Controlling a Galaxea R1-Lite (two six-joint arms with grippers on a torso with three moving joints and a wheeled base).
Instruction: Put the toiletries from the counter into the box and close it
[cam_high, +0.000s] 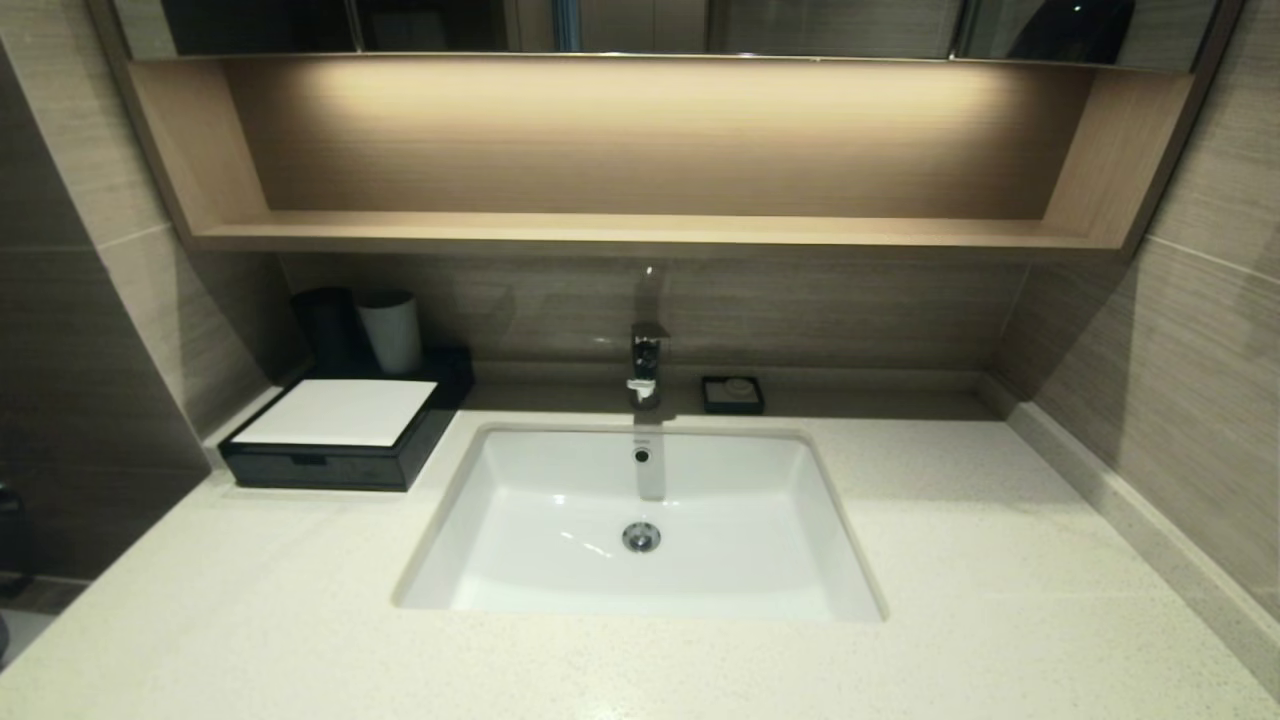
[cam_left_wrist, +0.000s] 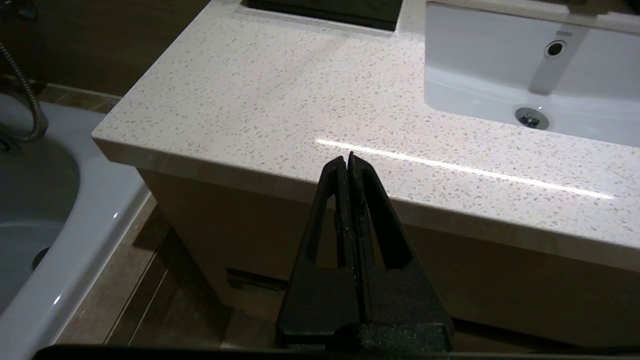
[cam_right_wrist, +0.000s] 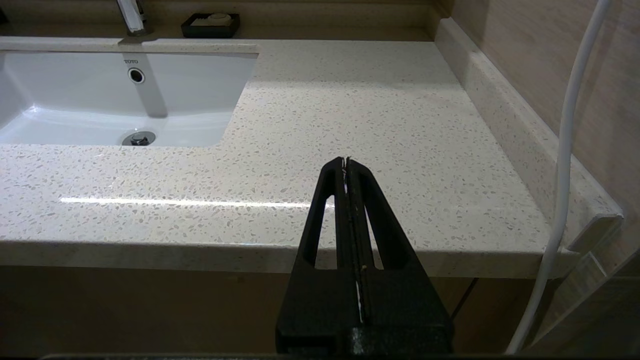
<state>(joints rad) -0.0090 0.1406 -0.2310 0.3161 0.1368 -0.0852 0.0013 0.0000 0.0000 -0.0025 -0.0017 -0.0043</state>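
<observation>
1. Sitting at the back left of the counter (cam_high: 1000, 560), against the wall, the black box (cam_high: 345, 440) has its front drawer pushed in and a white panel on top.
2. No sticks or sachet can be seen anywhere on the counter in any view; whether they are inside the box cannot be told.
3. Two cups stand on the box's rear edge, a dark cup (cam_high: 325, 325) and a grey cup (cam_high: 392, 330) side by side.
4. The sink (cam_high: 640, 520) is set into the middle of the counter, with the tap (cam_high: 647, 365) behind it and a soap dish (cam_high: 732, 394) just right of the tap.
5. The left gripper (cam_left_wrist: 348, 159) hangs off the counter's front edge, left of the sink, jaws pressed together and holding nothing.
6. The right gripper (cam_right_wrist: 346, 161) hangs off the front edge to the right of the sink, jaws likewise pressed together and empty.
7. A wooden shelf (cam_high: 640, 232) runs along the wall above the counter.
</observation>
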